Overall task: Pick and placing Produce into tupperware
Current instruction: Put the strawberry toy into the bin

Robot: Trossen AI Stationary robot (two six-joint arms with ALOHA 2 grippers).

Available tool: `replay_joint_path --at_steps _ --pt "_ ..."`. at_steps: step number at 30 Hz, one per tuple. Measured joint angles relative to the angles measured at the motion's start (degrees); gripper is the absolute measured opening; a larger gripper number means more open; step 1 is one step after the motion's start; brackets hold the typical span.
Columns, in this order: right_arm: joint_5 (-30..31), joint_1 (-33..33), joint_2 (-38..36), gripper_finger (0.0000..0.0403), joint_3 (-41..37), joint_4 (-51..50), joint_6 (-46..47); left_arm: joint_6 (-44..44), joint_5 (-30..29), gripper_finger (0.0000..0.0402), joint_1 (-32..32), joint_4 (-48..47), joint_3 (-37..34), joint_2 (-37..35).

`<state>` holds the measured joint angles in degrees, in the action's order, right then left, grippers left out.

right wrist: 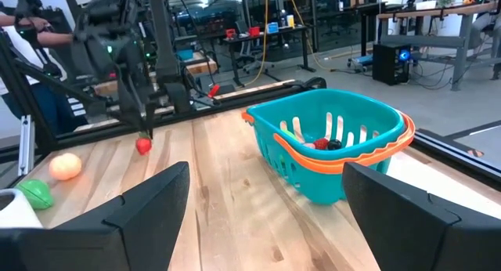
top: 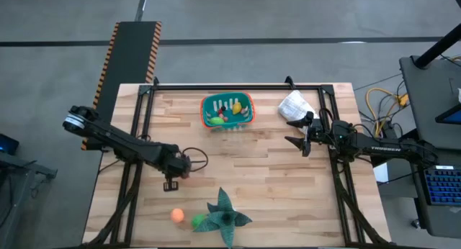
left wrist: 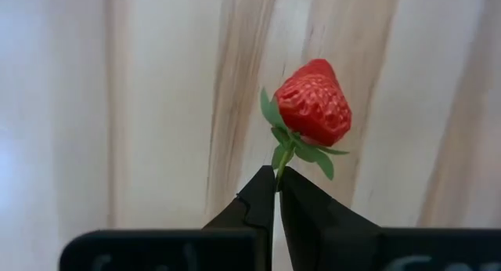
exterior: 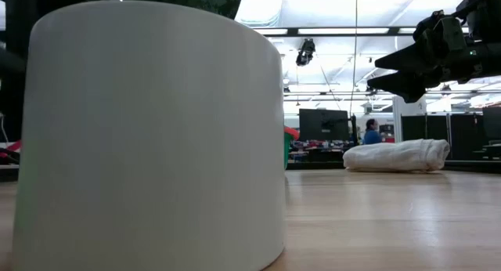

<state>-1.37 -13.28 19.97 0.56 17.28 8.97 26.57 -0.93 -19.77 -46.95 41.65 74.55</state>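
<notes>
A red toy strawberry [left wrist: 315,102] with green leaves hangs under my left gripper [left wrist: 278,177], which is shut on it over the table's left half [top: 171,183]. The teal tupperware [top: 227,110] with an orange rim stands at the far middle and holds several small produce pieces [right wrist: 317,143]. An orange fruit [top: 177,215] and a green one [top: 198,221] lie near the front edge. My right gripper [top: 297,132] waits open and level at the right, right of the tub, with nothing between its fingers [right wrist: 266,216]. My left gripper pinches the strawberry's green stem [left wrist: 280,163] between its two fingertips, only at their free ends. The fingers come from above, pointing down. The berry [right wrist: 143,146] hangs below them with its red tip downward, close over the wood.
A dark green star-shaped leafy thing [top: 225,216] lies by the front edge next to the two fruits. A wrinkled white cloth [top: 294,105] sits at the far right. A white cylinder [exterior: 153,138] fills the left of the low view. Bare wood [top: 252,170] lies between strawberry and tub.
</notes>
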Motion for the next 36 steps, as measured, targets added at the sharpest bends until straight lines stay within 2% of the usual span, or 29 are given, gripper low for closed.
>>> replay_joint_path --at_steps 9,15,19,23,27,32,36 --pt "0.01 -0.01 0.01 0.0327 0.00 -0.01 0.00 -1.97 -7.18 0.0000 -0.02 1.74 0.30 -13.74" --pt "0.00 0.00 0.01 0.0327 0.00 -0.17 0.00 -13.04 -18.03 0.0000 -0.04 9.74 -0.21 -22.73" --pt "0.01 -0.01 0.01 0.0327 0.00 -0.24 0.00 -22.05 -20.58 0.0000 0.00 16.93 -1.33 -27.52" --pt "0.00 0.00 0.00 0.0327 0.00 -0.28 0.00 -29.68 -20.25 0.0000 0.00 24.85 -2.91 -31.68" --pt "0.01 0.00 0.00 0.0327 0.00 -0.28 0.00 -37.12 -16.01 0.0000 0.04 34.65 -6.41 -36.37" --pt "0.00 -0.01 0.02 0.0327 0.00 -0.28 0.00 -41.04 -10.69 0.0000 0.13 43.23 -10.88 -41.37" --pt "0.01 0.00 0.01 0.0327 0.00 -0.28 0.01 -42.51 -9.38 0.0000 0.11 47.64 -14.00 -44.32"
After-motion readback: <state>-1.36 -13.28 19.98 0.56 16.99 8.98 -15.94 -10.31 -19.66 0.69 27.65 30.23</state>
